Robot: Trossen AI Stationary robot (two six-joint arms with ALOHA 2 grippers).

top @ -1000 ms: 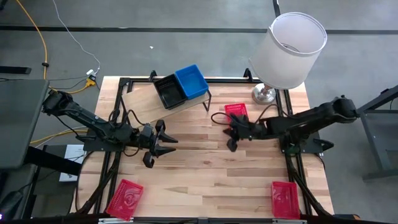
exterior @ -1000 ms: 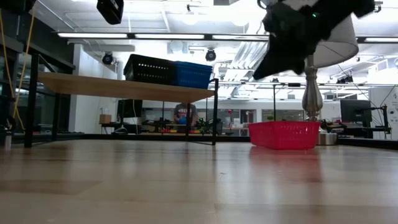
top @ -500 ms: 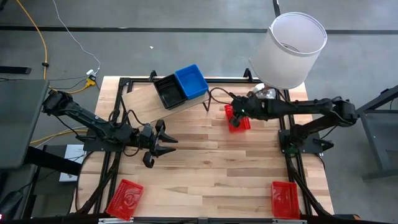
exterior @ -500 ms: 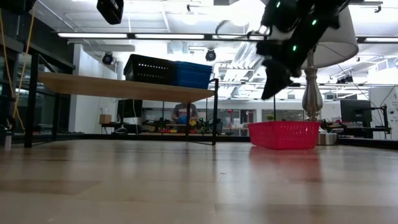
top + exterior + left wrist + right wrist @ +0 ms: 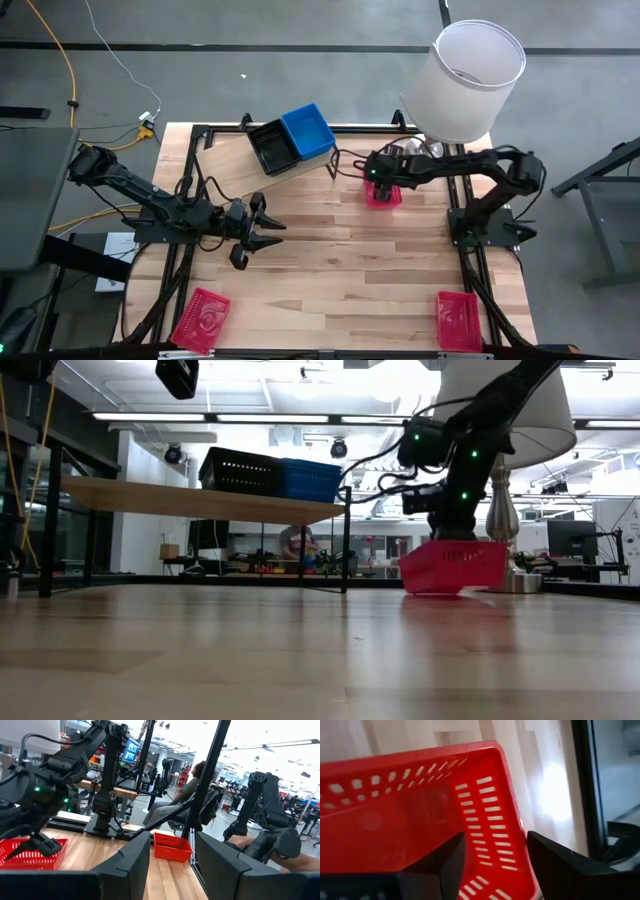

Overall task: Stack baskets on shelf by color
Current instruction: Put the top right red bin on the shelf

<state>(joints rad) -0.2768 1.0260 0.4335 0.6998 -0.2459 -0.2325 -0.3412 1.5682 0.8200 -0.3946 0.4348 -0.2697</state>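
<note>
Shelf (image 5: 235,165) stands at the table's far edge, carrying a black basket (image 5: 270,146) and a blue basket (image 5: 307,130) side by side, with bare plank beside them. Right gripper (image 5: 380,187), fingers apart, straddles one wall of a tilted red basket (image 5: 455,566) by the lamp base. Left gripper (image 5: 262,229) hangs open mid-table. No writing is readable.

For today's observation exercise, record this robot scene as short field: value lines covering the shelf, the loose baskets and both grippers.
shelf: black basket and blue basket side by side on it
red baskets: one by the lamp, two at the table's near corners
right gripper: open, one finger inside the red basket by the lamp, one outside its wall
left gripper: open, holding nothing, mid-table
</note>
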